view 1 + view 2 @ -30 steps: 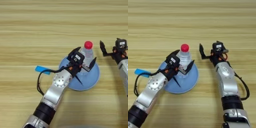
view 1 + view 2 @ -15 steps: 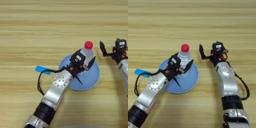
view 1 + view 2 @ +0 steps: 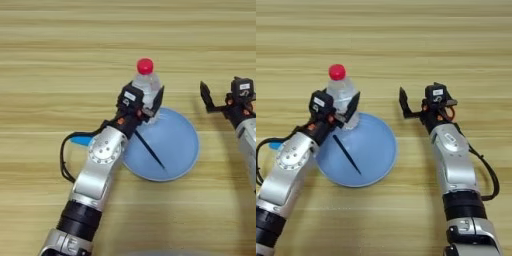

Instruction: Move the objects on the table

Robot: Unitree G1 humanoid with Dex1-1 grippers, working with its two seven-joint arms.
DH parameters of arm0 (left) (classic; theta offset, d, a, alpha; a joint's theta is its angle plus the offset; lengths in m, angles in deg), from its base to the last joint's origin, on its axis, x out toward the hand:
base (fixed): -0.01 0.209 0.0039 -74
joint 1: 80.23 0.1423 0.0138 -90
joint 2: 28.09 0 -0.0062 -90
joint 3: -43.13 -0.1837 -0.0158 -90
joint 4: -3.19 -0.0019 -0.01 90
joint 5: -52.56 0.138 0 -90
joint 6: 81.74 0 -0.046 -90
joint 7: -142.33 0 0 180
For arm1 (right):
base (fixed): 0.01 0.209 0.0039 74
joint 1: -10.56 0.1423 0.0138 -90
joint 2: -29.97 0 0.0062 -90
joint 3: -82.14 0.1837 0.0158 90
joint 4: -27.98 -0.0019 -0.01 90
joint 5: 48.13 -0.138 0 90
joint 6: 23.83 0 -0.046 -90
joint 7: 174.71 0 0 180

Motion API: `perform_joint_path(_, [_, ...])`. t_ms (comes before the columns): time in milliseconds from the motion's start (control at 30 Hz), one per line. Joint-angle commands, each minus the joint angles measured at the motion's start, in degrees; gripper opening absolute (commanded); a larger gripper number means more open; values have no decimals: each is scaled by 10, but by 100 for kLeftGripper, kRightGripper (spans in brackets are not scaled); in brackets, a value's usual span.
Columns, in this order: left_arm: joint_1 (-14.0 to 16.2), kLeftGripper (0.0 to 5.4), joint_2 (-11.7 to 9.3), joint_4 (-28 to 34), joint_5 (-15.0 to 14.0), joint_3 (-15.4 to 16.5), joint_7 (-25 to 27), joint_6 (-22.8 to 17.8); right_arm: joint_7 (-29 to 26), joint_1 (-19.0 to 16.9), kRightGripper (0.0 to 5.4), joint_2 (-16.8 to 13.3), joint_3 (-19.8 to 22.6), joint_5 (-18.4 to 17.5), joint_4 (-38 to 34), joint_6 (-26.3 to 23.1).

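A small clear bottle (image 3: pixel 146 86) with a red cap is held in the air over the back-left rim of a blue plate (image 3: pixel 177 145). My left gripper (image 3: pixel 146 104) is shut on the bottle's lower body, one black finger (image 3: pixel 159 99) showing on its right side. A thin black stick (image 3: pixel 150 150) lies slanted on the plate's left half, just below the gripper. My right gripper (image 3: pixel 423 102) hovers open over the table (image 3: pixel 50 60), to the right of the plate, holding nothing.
A black cable loops off my left forearm over a blue block on the table, left of the plate. My right forearm (image 3: pixel 453 160) runs down the right side of the table.
The left gripper has carried the bottle from over the plate's middle to its back-left rim, uncovering the black stick. The right gripper has stayed put.
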Motion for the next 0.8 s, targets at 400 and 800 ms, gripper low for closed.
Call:
perform_joint_path(400, [-79,315,-53,-64,-18,133,-44,-2,5,-3,540,3,-8,7,-12,-10])
perform_joint_path(800, [-88,315,-65,-157,-8,148,-71,4,5,-4,540,7,-7,10,-16,-10])
